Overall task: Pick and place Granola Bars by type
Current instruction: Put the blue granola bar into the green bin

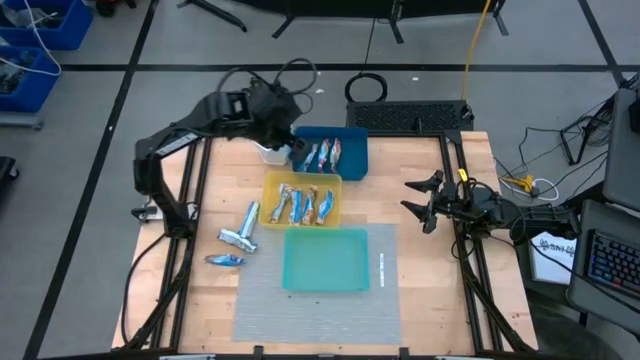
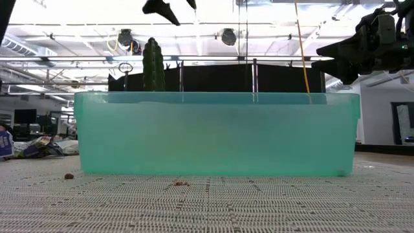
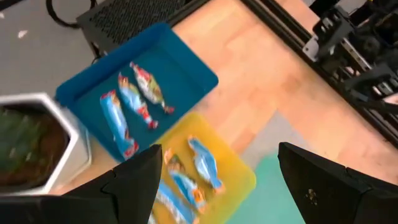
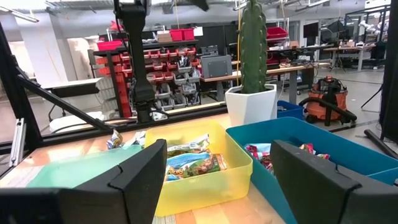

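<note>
From above, the left gripper (image 1: pixel 283 135) hangs over the near corner of the blue tray (image 1: pixel 352 140), beside a white pot (image 1: pixel 272 152), its jaws apart and nothing between them. Three granola bars (image 1: pixel 322 153) lie in that tray, just ahead of the jaws. Four more bars fill the yellow tray (image 1: pixel 272 186) next to it, and the teal tray (image 1: pixel 325 260) beyond holds none. Three loose bars (image 1: pixel 240 236) sit on the bare wood, well clear of the left jaws. The right gripper (image 1: pixel 424 200) waits at the table's right side, jaws spread and empty.

At table height, the teal tray's wall (image 2: pixel 217 133) blocks nearly everything; a cactus (image 2: pixel 152 65) shows behind it, and some loose bars lie far off at the left edge.

The left wrist view looks down past its open fingers (image 3: pixel 134 183) on the blue tray (image 3: pixel 186 59) with its three red-ended bars, and the yellow tray (image 3: pixel 245 177) with blue and tan ones directly under the jaws.

The right wrist view, between its spread fingers (image 4: pixel 146 168), shows the yellow tray (image 4: pixel 239 165), the blue tray (image 4: pixel 348 146) and the potted cactus (image 4: pixel 252 46).

The left arm looks empty, so the loose bars seem next. To do it well, swing the jaws over one bar, turn them across its narrow width, and descend until the tips straddle the wrapper before closing. Check the wrapper's colour against each tray first.
</note>
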